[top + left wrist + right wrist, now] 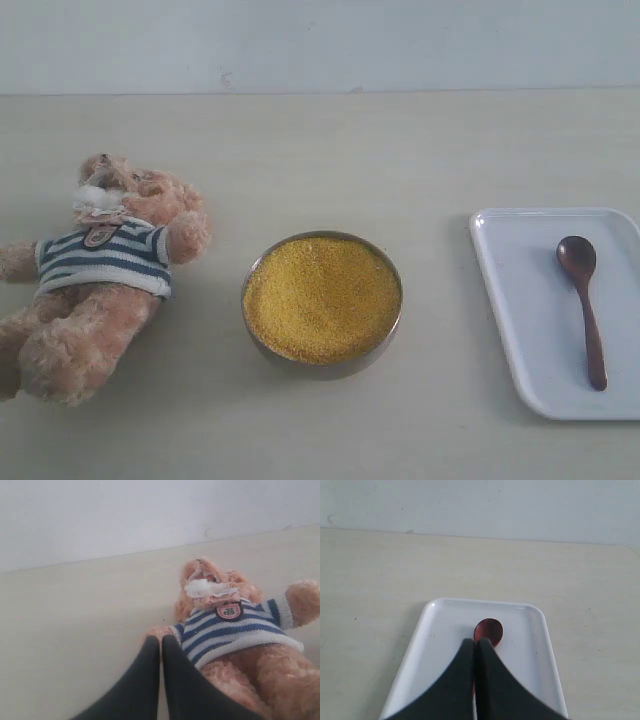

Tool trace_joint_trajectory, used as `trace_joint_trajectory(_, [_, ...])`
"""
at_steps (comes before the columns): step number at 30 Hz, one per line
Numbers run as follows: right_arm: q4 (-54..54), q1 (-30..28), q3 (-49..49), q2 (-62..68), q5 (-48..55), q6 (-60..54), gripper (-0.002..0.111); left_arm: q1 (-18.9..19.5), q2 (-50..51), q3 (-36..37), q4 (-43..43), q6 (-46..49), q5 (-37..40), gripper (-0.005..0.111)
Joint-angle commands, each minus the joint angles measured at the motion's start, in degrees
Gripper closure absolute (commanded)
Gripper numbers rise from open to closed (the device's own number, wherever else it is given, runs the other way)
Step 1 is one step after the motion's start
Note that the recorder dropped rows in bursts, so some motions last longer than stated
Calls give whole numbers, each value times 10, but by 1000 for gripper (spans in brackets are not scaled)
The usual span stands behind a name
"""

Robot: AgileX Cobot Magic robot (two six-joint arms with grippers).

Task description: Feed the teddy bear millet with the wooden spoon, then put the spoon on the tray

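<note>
At the counter's [300,150] left edge the teddy bear [100,270] lies on its back, the left fingers [142,680] pressed together, empty, pointed toward it. Mid-counter, the millet [320,297] fills its metal bowl [330,369], level and undisturbed. Rightward, the wooden spoon [585,310] rests on the tray [515,300], the right fingers [457,680] closed in line with its handle, gripping nothing. Feeding looks unstarted: pickup, scoop, feed and return remain.

- Broad bare strip of worktop [330,150] behind everything, open from side to side.
- Passable gap between teddy bear [100,280] and metal bowl [322,372]; wider gap between bowl and tray [520,300].
- Only a low tray rim around the wooden spoon [583,300]; open from above.
</note>
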Motion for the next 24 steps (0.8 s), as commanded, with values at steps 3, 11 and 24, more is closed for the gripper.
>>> trace_joint_trajectory(3, [1, 0, -1, -2, -2, -1, 108, -1, -2, -2, 0, 0, -2, 103])
trace_joint_trajectory(11, [1, 0, -1, -2, -2, -1, 108, -1, -2, -2, 0, 0, 0, 103])
trace_joint_trajectory(24, [1, 0, -1, -2, -2, -1, 108, -1, -2, -2, 0, 0, 0, 103])
